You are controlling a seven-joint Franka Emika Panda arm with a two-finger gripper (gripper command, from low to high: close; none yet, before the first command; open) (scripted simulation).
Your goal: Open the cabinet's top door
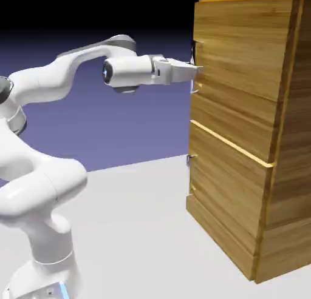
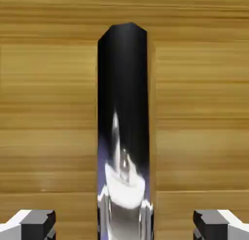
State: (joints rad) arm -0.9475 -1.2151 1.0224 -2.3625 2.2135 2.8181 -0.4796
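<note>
The cabinet of golden-brown wood stands at the exterior view's right. Its top door is the upper panel, lying flush and closed; in the hand view the top door fills the background. The door's handle is a dark, shiny vertical bar standing straight ahead in the hand view. In the exterior view, the handle is a small grey piece at the door's left edge. My gripper reaches level to it. In the hand view my gripper straddles the bar, with its fingertips wide apart and off the metal.
The lower door sits under a light yellow seam, with its own small handle at the left edge. The white arm rises from the lower left over the grey table.
</note>
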